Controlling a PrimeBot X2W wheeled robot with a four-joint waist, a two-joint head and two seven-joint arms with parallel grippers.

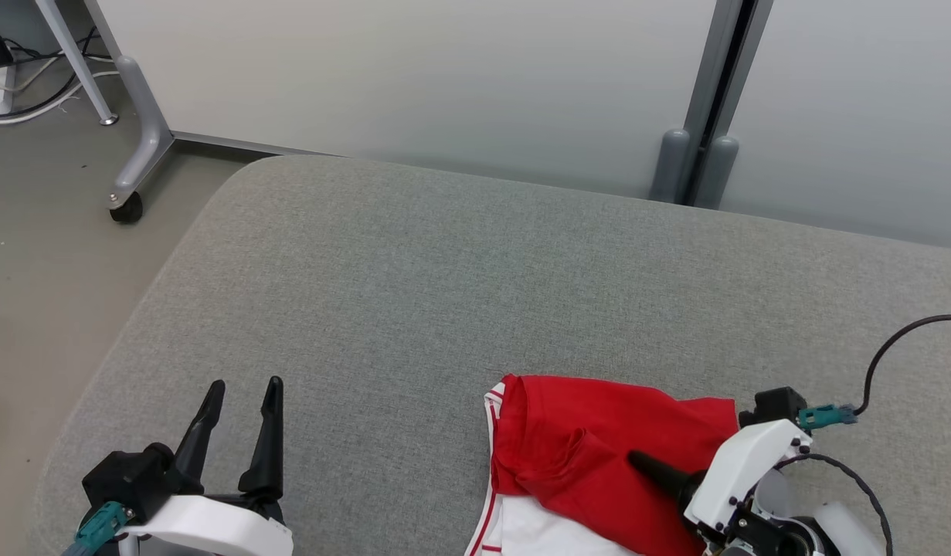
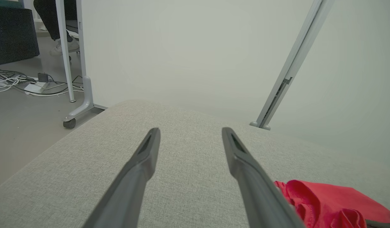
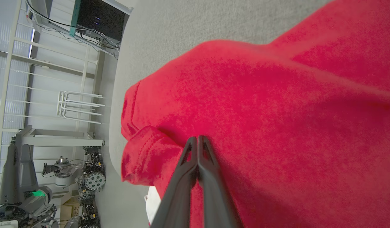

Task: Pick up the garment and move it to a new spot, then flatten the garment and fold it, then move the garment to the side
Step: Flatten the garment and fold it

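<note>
The garment (image 1: pixel 591 432), red with a white, red-striped part under it, lies crumpled at the near right edge of the grey fabric-covered worktop (image 1: pixel 444 293). The right pincer (image 1: pixel 637 459) is closed, fingers pressed together, tips on a fold of the red cloth; I cannot tell whether any cloth is pinched between them. A black cable (image 1: pixel 884 347) loops off its wrist over the worktop to the right. The left pincer (image 1: pixel 245 382) hangs open at the near left, well apart from the garment, nothing between its fingers. Past the far edge stand pale partition panels with a grey post (image 1: pixel 707 100). On the floor at the far left are a castered table leg (image 1: pixel 126 207) and loose cords (image 1: pixel 27 85).
</note>
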